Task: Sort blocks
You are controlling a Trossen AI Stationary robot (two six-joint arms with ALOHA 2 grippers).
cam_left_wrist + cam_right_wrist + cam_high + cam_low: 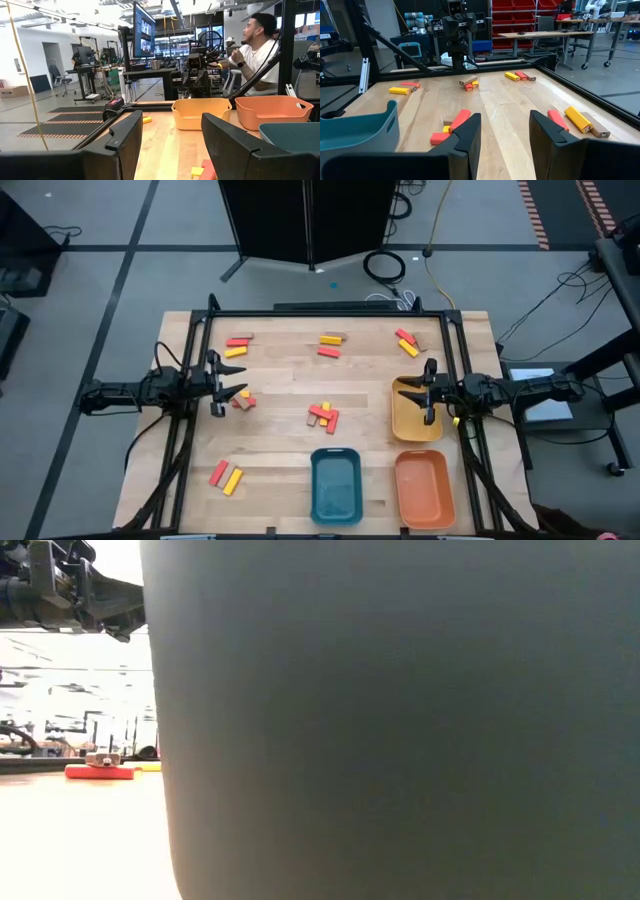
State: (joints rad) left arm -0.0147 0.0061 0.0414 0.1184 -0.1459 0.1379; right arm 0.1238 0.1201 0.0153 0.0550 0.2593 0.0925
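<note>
The blocks lie in small groups on the wooden table (280, 380), and no block is inside a tray. One group of a yellow, a tan and a red block (243, 402) lies just beside the left gripper (217, 392), on its inner side, but I cannot tell if they touch it. In the left wrist view the two dark fingers (125, 145) stand apart with nothing between them, so this gripper is released and holds no block; a red and a yellow block (204, 170) show low between them on the table. The right gripper (430, 392) hangs over the yellow tray (400, 420). In the right wrist view its fingers (467, 132) are also spread with a clear gap and grasp nothing. A central group of red, yellow and tan blocks (323, 415) lies between the two grippers, well apart from both, and its blocks point in different directions. At the far edge there are three groups: red, tan and yellow bars (237, 345) on the left arm's side, with long axes running across the table; a yellow, tan and red group (331, 344) in the middle, also across; and a red, yellow and tan group (406, 342) on the right arm's side, lying diagonal. A red and a yellow bar (226, 476) lie diagonal near the front edge on the left. The blue tray (335, 485) and the orange tray (424, 488) stand side by side at the front. In the low view a red block (100, 772) lies flat and a large dark shape covers most of the picture.
</note>
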